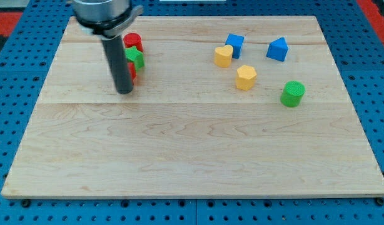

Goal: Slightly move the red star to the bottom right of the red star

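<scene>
A red block [133, 72], mostly hidden behind my rod, lies at the view's upper left; its shape cannot be made out, and it may be the red star. A green star-like block [136, 58] sits just above it, and a red round block [132, 42] above that. My tip [124, 91] rests on the board just below and left of the hidden red block, touching or nearly touching it.
At the view's upper right lie a yellow heart [223, 55], a blue cube-like block [234, 44], a blue triangle [277, 49], a yellow block [246, 77] and a green cylinder [293, 94]. The wooden board [192, 156] sits on a blue pegboard.
</scene>
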Robot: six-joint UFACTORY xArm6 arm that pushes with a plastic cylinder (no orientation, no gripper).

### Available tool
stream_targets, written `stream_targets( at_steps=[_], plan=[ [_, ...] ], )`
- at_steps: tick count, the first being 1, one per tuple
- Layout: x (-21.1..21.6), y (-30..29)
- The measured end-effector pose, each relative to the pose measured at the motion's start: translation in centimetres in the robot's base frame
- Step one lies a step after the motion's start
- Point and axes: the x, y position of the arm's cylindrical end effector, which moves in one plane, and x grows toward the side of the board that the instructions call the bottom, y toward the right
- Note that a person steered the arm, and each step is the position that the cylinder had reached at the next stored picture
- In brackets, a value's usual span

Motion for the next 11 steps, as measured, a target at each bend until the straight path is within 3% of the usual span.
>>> stream_targets(
  at_steps=[1, 3, 5, 10, 11],
  plan=[
    [0.9, -6.9],
    [-5.2, -10.9],
    [-7.6, -3.4],
    [-2.0, -0.5],
    [0.8, 4.6]
  ],
)
